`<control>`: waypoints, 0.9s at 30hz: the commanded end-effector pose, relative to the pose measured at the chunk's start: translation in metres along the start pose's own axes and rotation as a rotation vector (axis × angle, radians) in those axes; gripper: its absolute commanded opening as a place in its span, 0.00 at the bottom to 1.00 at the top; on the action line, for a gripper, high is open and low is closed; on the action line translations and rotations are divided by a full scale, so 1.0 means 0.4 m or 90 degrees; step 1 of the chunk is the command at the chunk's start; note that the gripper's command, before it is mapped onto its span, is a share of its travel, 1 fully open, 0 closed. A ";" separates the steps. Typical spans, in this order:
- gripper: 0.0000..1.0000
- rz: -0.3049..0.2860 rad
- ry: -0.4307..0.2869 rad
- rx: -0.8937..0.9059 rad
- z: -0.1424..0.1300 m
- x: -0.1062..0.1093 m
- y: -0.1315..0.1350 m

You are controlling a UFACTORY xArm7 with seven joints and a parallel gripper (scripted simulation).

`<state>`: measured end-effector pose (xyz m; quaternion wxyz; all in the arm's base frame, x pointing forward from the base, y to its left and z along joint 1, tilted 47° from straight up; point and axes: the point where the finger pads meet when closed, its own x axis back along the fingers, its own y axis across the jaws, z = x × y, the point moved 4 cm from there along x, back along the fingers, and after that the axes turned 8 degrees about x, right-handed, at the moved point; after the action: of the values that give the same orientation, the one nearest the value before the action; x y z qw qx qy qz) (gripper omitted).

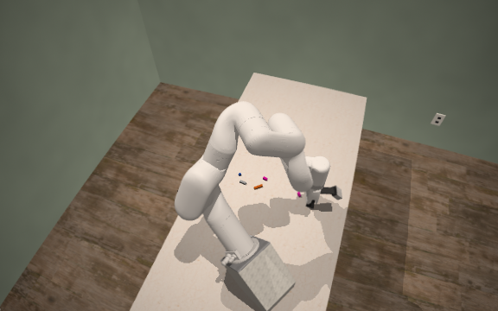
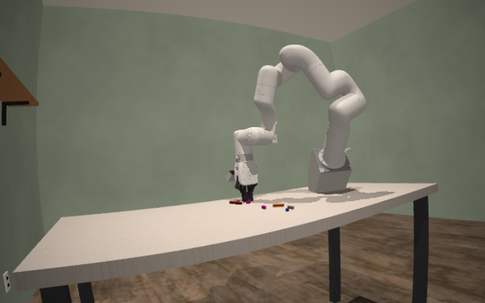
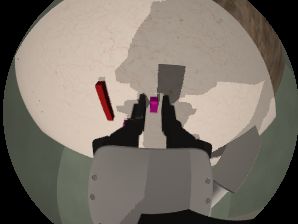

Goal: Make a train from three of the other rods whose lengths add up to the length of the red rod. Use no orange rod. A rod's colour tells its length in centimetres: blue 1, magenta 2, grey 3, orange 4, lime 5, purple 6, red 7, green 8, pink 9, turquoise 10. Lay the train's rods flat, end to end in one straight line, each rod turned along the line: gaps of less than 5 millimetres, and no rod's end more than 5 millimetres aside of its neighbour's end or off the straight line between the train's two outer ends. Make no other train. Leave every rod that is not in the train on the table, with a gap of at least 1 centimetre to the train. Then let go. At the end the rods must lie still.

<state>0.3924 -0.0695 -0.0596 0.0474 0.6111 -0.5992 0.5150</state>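
Observation:
My gripper (image 1: 310,206) (image 2: 247,199) (image 3: 153,102) points down low over the table, its fingers a little apart. Between them in the wrist view is a short magenta rod (image 3: 154,104), with a gap on each side. Another magenta rod is mostly hidden by the left finger. In the top view a magenta rod (image 1: 299,194) lies just left of the gripper. A further magenta rod (image 1: 264,178) (image 2: 263,207) lies farther off. The red rod (image 2: 232,202) (image 3: 104,100) lies left of the fingers. A grey rod (image 1: 243,182) (image 2: 290,207) and a blue rod (image 1: 239,174) (image 2: 287,209) lie near each other.
An orange rod (image 1: 258,187) (image 2: 278,205) lies between the grey rod and the gripper. A small pale patch shows at the red rod's far end in the wrist view. The table's long edge runs close to the right of the gripper in the top view.

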 end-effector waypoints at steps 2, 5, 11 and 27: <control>0.24 0.000 0.002 0.000 0.004 0.003 0.000; 0.24 0.000 0.002 0.000 0.004 0.003 0.000; 0.04 0.000 0.002 0.000 0.004 0.003 0.000; 0.04 0.000 0.002 0.000 0.004 0.003 0.000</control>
<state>0.3924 -0.0695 -0.0596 0.0474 0.6111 -0.5992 0.5150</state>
